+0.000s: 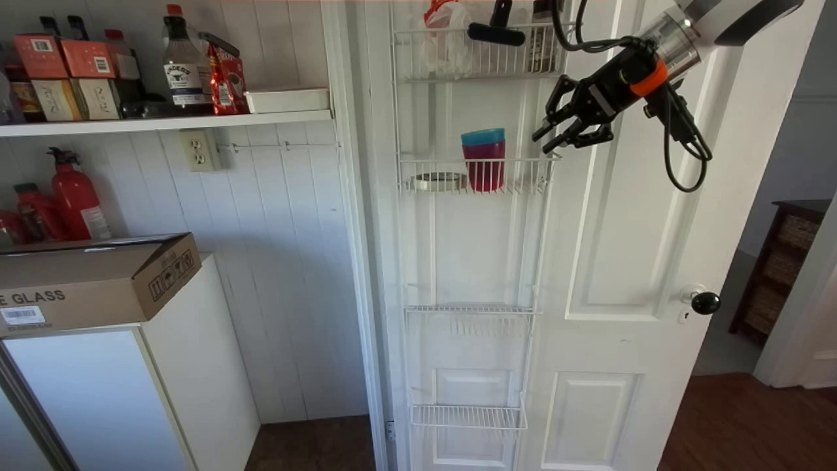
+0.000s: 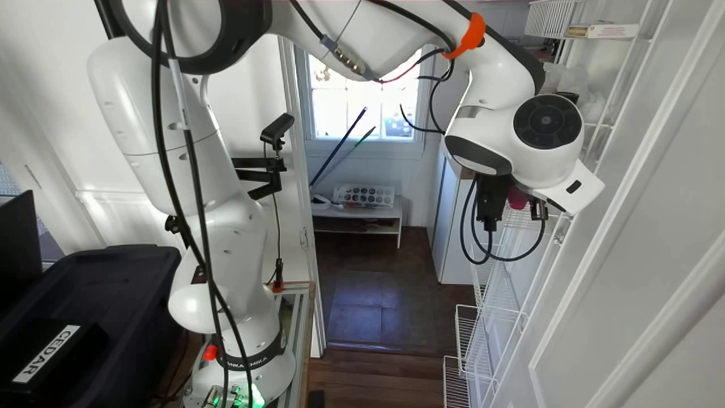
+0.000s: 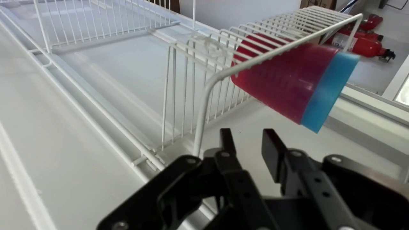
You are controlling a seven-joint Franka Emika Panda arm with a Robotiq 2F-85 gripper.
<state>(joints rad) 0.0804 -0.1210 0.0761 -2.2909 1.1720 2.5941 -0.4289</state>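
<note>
stacked cups (image 1: 484, 147) — red, with blue at the mouth — stand in front of the white door (image 1: 621, 347), on the tall wire rack (image 1: 471, 311), inside a basket (image 1: 526, 175) and roughly upright. progress, as i judge it, sits short of any hold: the cups are in the basket, nothing grips them, and handling them would need the pincer (image 3: 248, 137) brought over first. that pincer hangs just past the basket's end in an exterior view, with the cups apart from its tips, ahead and off to one side in the wrist view. its fingers (image 3: 273, 153) are part-way apart with only a gap between; whether a tip brushes the basket's corner is hard to tell. a pale ring (image 1: 439, 182) lies beside the cups.
</note>
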